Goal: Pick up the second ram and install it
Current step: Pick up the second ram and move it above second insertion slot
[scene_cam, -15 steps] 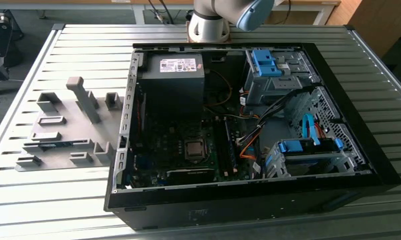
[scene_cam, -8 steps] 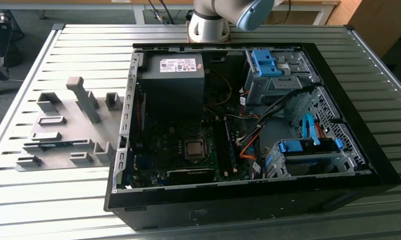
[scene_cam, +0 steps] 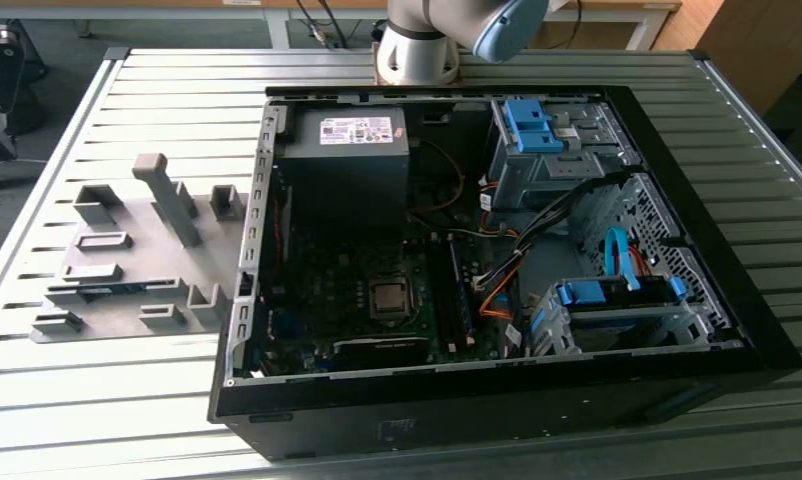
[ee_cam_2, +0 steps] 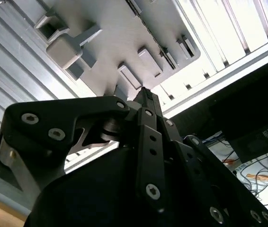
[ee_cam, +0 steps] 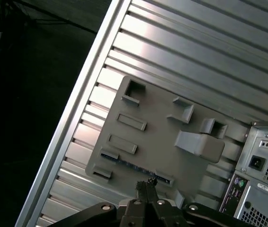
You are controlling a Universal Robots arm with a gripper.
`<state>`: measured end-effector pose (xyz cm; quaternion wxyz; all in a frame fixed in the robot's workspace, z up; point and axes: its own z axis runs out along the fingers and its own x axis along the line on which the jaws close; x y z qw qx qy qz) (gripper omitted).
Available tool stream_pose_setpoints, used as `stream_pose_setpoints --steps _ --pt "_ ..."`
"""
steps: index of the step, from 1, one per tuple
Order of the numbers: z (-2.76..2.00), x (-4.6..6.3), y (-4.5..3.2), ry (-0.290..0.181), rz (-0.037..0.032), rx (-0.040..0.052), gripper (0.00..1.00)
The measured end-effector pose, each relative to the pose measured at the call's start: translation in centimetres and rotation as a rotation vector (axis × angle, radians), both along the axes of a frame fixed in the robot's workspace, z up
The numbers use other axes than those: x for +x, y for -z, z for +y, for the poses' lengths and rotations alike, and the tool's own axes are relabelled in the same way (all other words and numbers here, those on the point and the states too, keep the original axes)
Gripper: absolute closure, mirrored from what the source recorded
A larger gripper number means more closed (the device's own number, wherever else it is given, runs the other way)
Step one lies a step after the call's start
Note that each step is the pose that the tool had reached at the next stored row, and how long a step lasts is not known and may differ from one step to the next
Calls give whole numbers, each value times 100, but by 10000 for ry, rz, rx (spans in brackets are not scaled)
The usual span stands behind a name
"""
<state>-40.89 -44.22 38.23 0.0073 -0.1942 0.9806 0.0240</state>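
Note:
The second ram (scene_cam: 108,291) is a thin blue-green strip lying on edge in the low slots of the grey holder plate (scene_cam: 121,265), at the exterior view's left of the open computer case (scene_cam: 248,300). In the first wrist view the ram (ee_cam: 133,166) runs between two small holder blocks. My gripper (ee_cam: 146,183) hangs well above it with its dark fingers pressed together and nothing between them. The second wrist view looks along the same shut gripper (ee_cam_2: 145,94) toward the holder plate (ee_cam_2: 120,38).
Inside the case sit a black power supply (scene_cam: 354,150), the motherboard with its processor socket (scene_cam: 389,298), orange cables (scene_cam: 497,290) and blue drive-bay latches (scene_cam: 528,125). A tall grey block (scene_cam: 168,195) rises from the holder plate. The slatted metal table (scene_cam: 94,400) ends near the plate.

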Motion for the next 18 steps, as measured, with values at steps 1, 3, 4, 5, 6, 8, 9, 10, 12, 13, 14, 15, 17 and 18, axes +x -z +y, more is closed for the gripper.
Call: stream_pose_setpoints --steps 1,3,4,5,6,8,9,10,12,13,14,15,17,18 --pt "0 -1 1 -173 0 0 89" --pt "1 -2 3 -528 -1 0 89" --pt "1 -2 5 -692 0 0 89" --pt "1 -2 7 -868 -1 -1 89" --pt "0 -1 9 -1034 0 -3 89" --pt "0 -2 14 -1385 3 -6 89" --pt "0 -1 17 -1566 3 -6 89" --pt "0 -1 20 -1746 4 -7 89" --pt "0 -1 27 -2111 4 -8 89" --pt "0 -1 30 -2290 5 -9 89" --pt "0 -1 34 -2482 6 -10 89" --pt "0 -1 37 -2661 7 -11 89" --pt "0 -1 44 -3021 9 -12 89" --pt "0 -1 47 -3201 10 -12 89"
